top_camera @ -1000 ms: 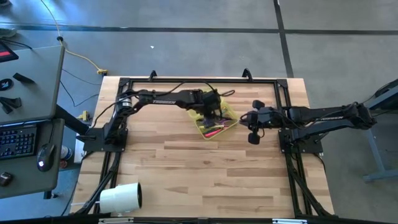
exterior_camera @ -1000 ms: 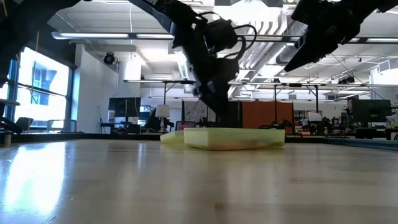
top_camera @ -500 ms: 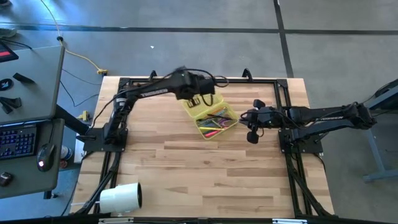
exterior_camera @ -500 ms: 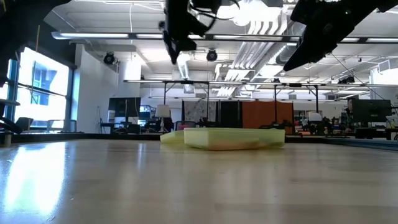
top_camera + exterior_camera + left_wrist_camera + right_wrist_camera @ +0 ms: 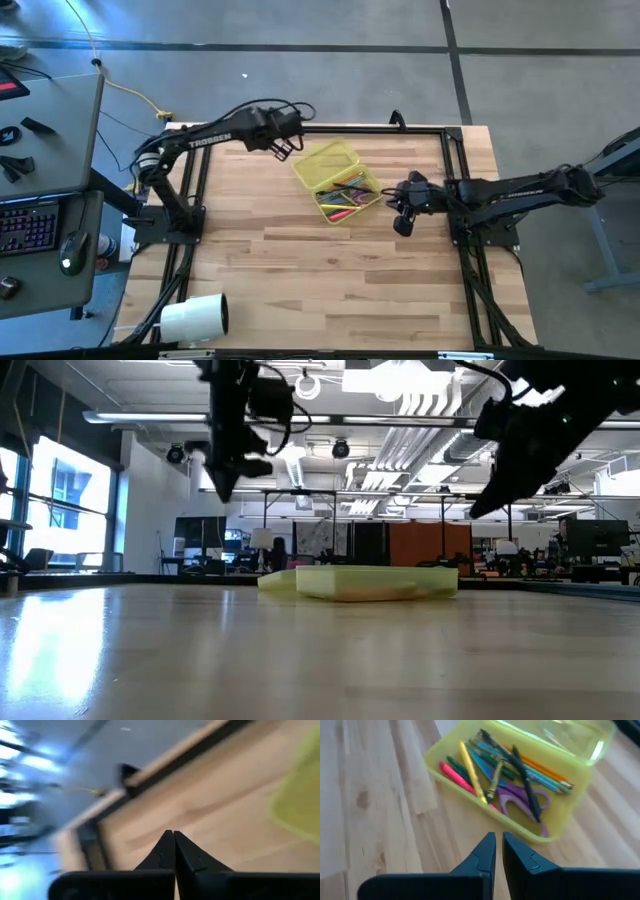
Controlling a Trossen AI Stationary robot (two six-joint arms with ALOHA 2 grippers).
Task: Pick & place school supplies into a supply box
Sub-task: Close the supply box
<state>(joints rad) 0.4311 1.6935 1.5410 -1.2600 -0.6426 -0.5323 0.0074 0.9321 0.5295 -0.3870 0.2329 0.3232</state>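
The yellow-green supply box (image 5: 336, 180) lies open on the table near its far edge, its lid (image 5: 322, 159) laid flat on the far side. In its tray lie the school supplies (image 5: 502, 767): pens, pencils, markers and purple-handled scissors (image 5: 520, 800). My left gripper (image 5: 284, 148) hangs shut and bare above the table, left of the box and near the far edge. My right gripper (image 5: 498, 842) hovers shut just right of the box, holding nothing.
A big white cylinder roll (image 5: 194, 318) lies at the table's near left corner. Black frame rails (image 5: 470, 250) run along the table's sides and far edge. Bare wood (image 5: 330, 270) stretches between the box and the near edge.
My left gripper has let go over the box, risen and swung away toward the table's far left, shutting on nothing. My right gripper has sunk slightly lower. The box and its contents have stayed put.
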